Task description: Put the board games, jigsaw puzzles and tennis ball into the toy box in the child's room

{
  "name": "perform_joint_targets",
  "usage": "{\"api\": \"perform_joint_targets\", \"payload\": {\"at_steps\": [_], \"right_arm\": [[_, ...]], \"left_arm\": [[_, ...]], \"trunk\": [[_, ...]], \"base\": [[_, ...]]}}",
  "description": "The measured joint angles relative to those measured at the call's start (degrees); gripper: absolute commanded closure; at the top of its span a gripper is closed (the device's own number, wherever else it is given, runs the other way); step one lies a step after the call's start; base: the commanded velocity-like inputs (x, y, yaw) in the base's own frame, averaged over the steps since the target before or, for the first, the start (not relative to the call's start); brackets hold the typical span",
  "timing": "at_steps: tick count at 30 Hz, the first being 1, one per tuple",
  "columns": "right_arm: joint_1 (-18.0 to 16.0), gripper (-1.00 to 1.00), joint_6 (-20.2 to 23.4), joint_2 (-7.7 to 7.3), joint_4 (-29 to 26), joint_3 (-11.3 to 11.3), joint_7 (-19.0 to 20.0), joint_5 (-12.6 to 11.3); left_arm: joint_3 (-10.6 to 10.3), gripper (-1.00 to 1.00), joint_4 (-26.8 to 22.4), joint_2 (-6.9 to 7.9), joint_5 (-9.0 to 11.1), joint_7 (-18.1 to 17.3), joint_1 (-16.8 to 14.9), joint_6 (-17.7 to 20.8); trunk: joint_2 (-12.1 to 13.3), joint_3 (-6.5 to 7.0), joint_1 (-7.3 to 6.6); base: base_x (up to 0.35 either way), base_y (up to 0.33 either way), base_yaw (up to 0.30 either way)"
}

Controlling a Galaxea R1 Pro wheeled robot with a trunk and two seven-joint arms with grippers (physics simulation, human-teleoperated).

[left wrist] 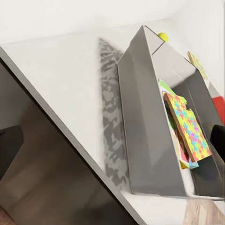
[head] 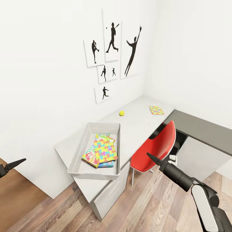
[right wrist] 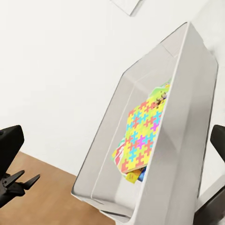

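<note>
The toy box [head: 80,141] stands on the near end of the table [head: 138,127]. One jigsaw puzzle [head: 105,150] lies on top of flat colourful board games [head: 89,157] inside it. A second jigsaw puzzle [head: 156,110] lies flat at the far end of the table. Between them, near the wall, rests the tennis ball [head: 121,113]. My left gripper [head: 20,161] hovers left of the table, open and empty. To the right of the box, over the chair, my right gripper [head: 150,156] is also open and empty. Both wrist views look at the toy box [left wrist: 145,131] [right wrist: 187,131] and its top puzzle [left wrist: 188,126] [right wrist: 139,136].
A red chair [head: 159,146] is tucked under the table just right of the toy box. A lower dark-grey cabinet [head: 199,129] joins the table at the right. Black baseball silhouettes [head: 112,54] hang on the white wall. Wood-plank floor [head: 145,206] lies below my arms.
</note>
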Motion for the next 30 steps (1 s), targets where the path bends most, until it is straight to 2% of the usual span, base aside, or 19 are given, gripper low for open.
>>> {"api": "perform_joint_targets", "payload": {"at_steps": [13,24,30], "right_arm": [[0.06,-1.0,-0.04,-0.09,0.15,-0.07,0.0,-0.11],[0.1,-1.0,-0.28,-0.09,0.12,-0.1,0.05,0.11],[0.17,-1.0,-2.73,-0.09,0.09,-0.41,0.3,0.54]], "left_arm": [[0.18,-1.0,0.02,0.01,0.07,-0.44,0.02,-0.08],[0.2,-1.0,0.02,0.01,0.17,-0.62,0.02,-0.04],[0.13,-1.0,0.02,0.0,0.12,-3.06,0.02,-0.07]], "trunk": [[0.0,0.04,0.0],[0.0,0.87,0.0],[0.0,1.43,0.0]], "base": [[0.0,0.0,0.0],[0.0,0.0,0.0],[0.0,0.0,0.0]]}}
